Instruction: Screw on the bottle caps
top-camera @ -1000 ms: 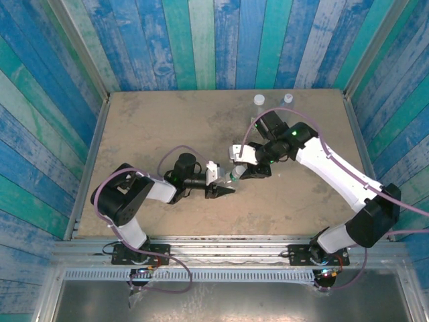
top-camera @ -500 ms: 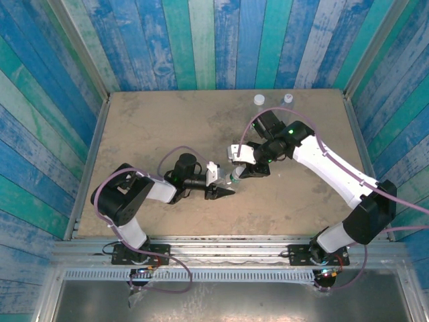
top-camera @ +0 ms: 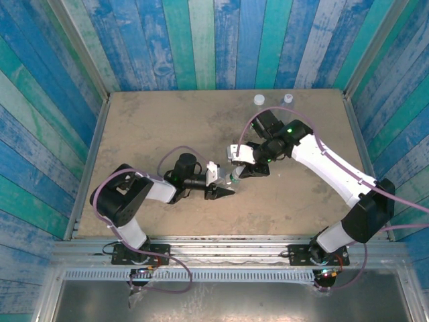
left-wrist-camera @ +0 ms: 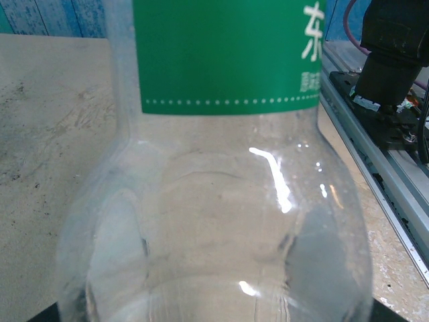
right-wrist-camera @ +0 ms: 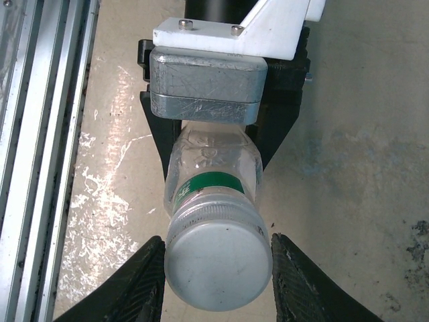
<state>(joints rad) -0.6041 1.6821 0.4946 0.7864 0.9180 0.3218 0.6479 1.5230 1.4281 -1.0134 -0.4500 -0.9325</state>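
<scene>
The left gripper [top-camera: 225,190] is clamping the bottle [right-wrist-camera: 213,178] by its body. It is holding the bottle tilted over the middle of the table [top-camera: 154,127], neck toward the right arm. The right gripper [right-wrist-camera: 218,241] is pinching the cap [right-wrist-camera: 216,265] on that neck, its fingers [right-wrist-camera: 151,278] pressing both sides with no gap showing.

I cannot tell whether the cap is sitting square on the threads. If it is sitting crooked, twisting is risking a cross-thread and a jam. If the pinch is too light, the pads are liable to be sliding round the smooth rim. If the left grip is too soft, the slick bottle is going to be spinning along with the cap.

- **Bottles:** three, one being held, plus the inner bottle [top-camera: 259,100] and the corner bottle [top-camera: 287,99] standing at the far edge near the right corner.
- **Caps:** three, as those two are looking capped.
- **Grippers:** two.
</scene>
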